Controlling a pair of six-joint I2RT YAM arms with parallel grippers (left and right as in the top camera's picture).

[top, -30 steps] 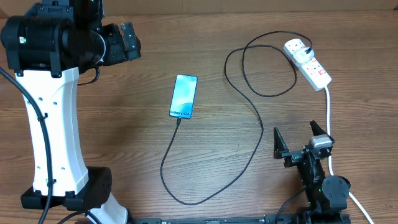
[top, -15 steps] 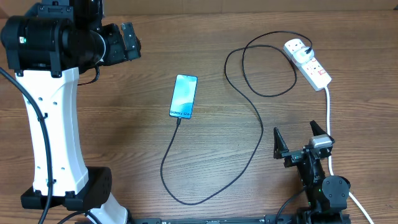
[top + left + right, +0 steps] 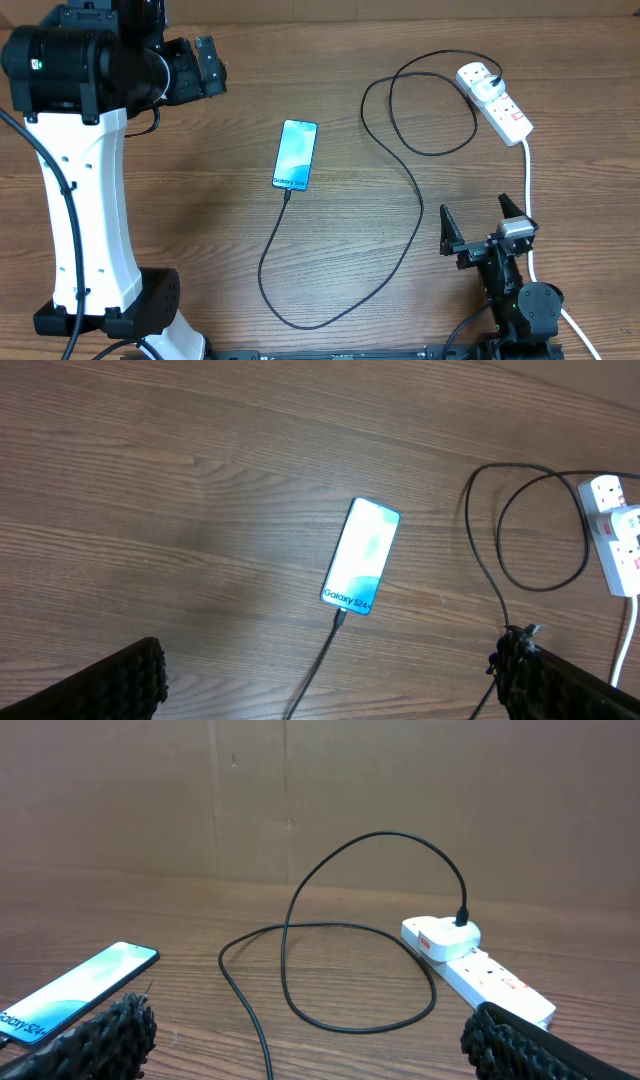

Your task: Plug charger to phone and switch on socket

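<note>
The phone (image 3: 296, 154) lies flat on the wooden table with its blue-teal screen lit. The charger's black cable (image 3: 416, 205) has its tip (image 3: 340, 619) against the phone's lower end; it loops across the table to the white plug (image 3: 478, 77), which is seated in the socket (image 3: 505, 112). My left gripper (image 3: 205, 66) hangs open, high at the back left; its wrist view looks down on the phone (image 3: 361, 556). My right gripper (image 3: 478, 226) stands open near the front right, facing the socket (image 3: 497, 984) and plug (image 3: 442, 937). Neither holds anything.
The socket's thick white cord (image 3: 527, 190) runs down the right side, close past the right gripper. The left arm's white column (image 3: 85, 210) stands at the left edge. A cardboard wall (image 3: 320, 790) closes the back of the table.
</note>
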